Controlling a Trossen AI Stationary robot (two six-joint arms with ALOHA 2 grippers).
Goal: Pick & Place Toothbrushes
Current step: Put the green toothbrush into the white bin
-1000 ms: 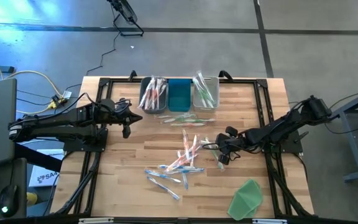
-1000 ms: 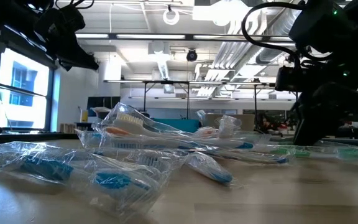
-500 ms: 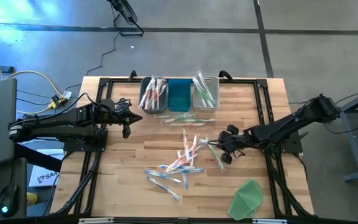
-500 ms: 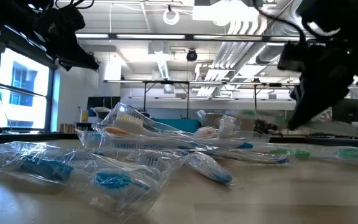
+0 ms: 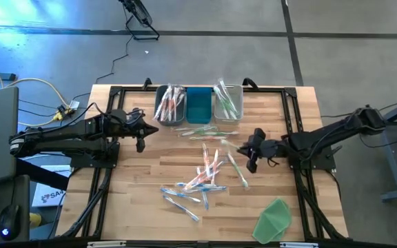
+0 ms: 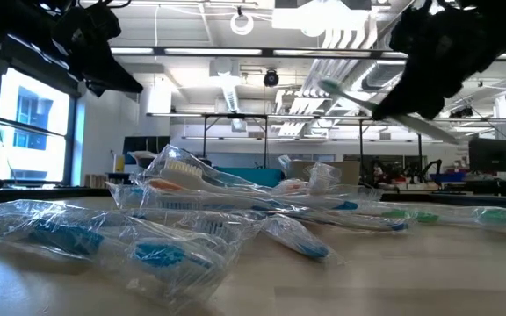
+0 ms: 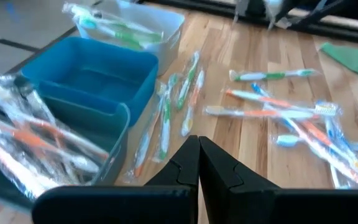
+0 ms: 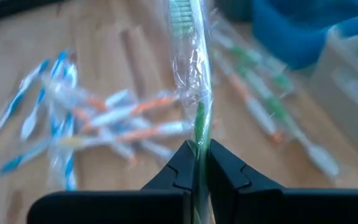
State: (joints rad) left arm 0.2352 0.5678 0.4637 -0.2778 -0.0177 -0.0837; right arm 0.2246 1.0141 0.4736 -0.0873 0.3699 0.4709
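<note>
My right gripper (image 5: 249, 154) hovers over the table's right half, shut on a green toothbrush (image 8: 194, 81) in a clear wrapper. In the low view that toothbrush (image 6: 385, 110) slants above the table. Several wrapped toothbrushes (image 5: 202, 176) in pink/orange, blue and green lie loose on the middle of the table. My left gripper (image 5: 143, 131) hangs shut and holds nothing above the table's left side, its fingers (image 7: 199, 158) pointing right, across the table. My right gripper pinches the wrapped toothbrush's handle (image 8: 199, 134) between its two fingers. The brush runs along the fingers and its green head (image 8: 180, 9) points away from them. It is lifted clear of the table, tilted, with the head (image 6: 328, 86) as the higher end.
Three bins stand in a row at the far edge: a dark one with pink/orange brushes (image 5: 169, 103), a blue one (image 5: 199, 105) and a clear one with green brushes (image 5: 227, 102). A few brushes (image 5: 205, 131) lie just before them. A green cloth-like sheet (image 5: 274, 219) lies near right.
My right gripper has risen from the table with the green toothbrush, gone somewhat toward the far edge, and tipped up nearer to level. The toothbrush has come off the table and now hangs clear, head up.
</note>
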